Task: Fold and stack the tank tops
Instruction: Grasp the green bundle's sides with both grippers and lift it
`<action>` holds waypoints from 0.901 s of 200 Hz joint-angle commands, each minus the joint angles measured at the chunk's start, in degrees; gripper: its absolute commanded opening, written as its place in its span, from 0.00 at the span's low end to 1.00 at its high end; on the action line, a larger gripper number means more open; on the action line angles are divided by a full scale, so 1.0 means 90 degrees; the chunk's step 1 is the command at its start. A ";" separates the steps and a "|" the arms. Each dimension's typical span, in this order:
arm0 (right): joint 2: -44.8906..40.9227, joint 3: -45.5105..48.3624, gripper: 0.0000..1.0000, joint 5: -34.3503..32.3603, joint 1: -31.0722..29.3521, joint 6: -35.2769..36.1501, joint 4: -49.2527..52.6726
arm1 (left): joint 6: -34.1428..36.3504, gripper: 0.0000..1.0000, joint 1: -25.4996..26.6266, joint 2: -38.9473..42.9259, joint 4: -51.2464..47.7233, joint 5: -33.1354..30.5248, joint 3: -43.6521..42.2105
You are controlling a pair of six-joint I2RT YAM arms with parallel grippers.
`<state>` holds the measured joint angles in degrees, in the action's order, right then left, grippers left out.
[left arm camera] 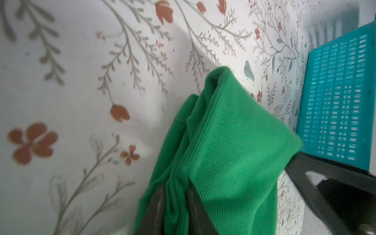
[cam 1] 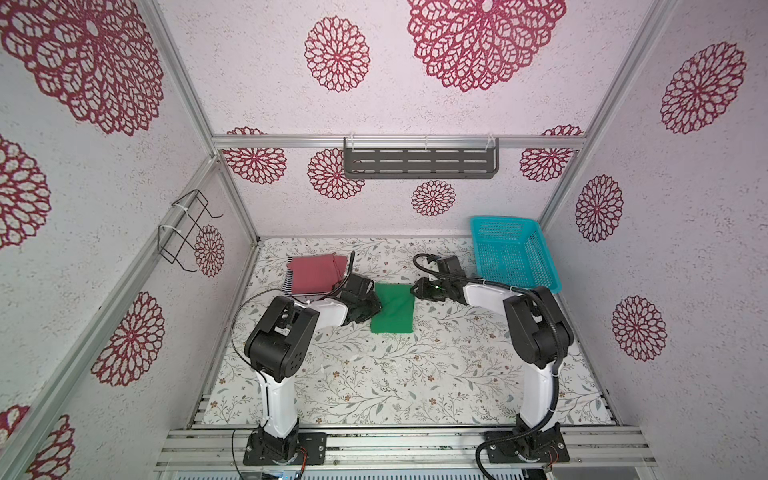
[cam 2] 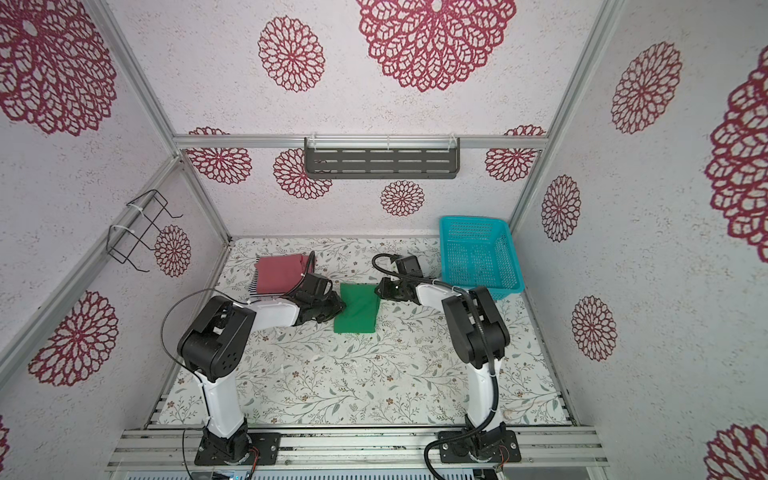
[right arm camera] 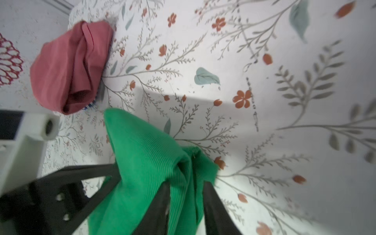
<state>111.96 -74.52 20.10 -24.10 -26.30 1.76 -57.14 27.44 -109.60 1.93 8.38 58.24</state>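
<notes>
- Both top views: the green tank top (cam 1: 392, 307) lies folded as a rough rectangle on the floral table (cam 1: 415, 374), mid-table and slightly towards the far side.
- Both top views: the left gripper (cam 1: 375, 305) is at the left edge of the green tank top, and the right gripper (cam 1: 414, 289) is at its far right corner. Jaw spacing cannot be judged from this height.
- Both top views: the red-pink tank top (cam 2: 280, 272) sits folded at the far left of the table, on top of the striped tank top (cam 2: 254, 287). Only the striped edge shows along the left and near sides.
- Both top views: the teal mesh basket (cam 2: 473, 219) stands at the far right corner, apart from all three tops.
- Left wrist view: the left gripper (left arm camera: 176, 187) has its two dark fingers (left arm camera: 157, 203) drawn close together. A bunched ridge of the green tank top (left arm camera: 223, 146) is pinched between them, and the ribbed cloth rises in a fold beyond the tips. The basket (left arm camera: 335, 97) stands beyond the cloth.
- Right wrist view: the right gripper (right arm camera: 186, 187) has its fingers (right arm camera: 211, 203) set somewhat apart, and layered edges of the green tank top (right arm camera: 146, 158) fill the gap. Whether they press on the cloth or merely flank it cannot be determined.
- Right wrist view: the red-pink tank top (right arm camera: 69, 67) lies farther off, with a sliver of the striped tank top (right arm camera: 91, 103) showing beneath it.
</notes>
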 commanded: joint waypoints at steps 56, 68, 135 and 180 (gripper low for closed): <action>-0.1438 0.0766 0.87 0.0638 0.0129 0.0425 0.1039 | 0.0382 0.78 0.0169 0.1667 -0.1594 -0.0761 -0.0503; -0.1421 0.0846 0.89 0.0617 0.0132 0.0590 0.1169 | 0.0272 0.83 0.0124 0.1680 -0.1456 -0.0535 -0.0635; -0.0967 0.0806 0.79 0.1274 0.0148 0.0947 0.1630 | -0.1436 0.94 0.0530 0.1435 0.0660 0.0305 -0.1823; -0.0697 0.1038 0.74 0.1617 0.0148 0.0696 0.1147 | -0.1752 0.87 0.0913 0.1149 0.0566 -0.0061 -0.1883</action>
<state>104.68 -66.13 31.55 -22.85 -19.25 14.44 -69.34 33.74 -96.49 8.99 9.45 42.26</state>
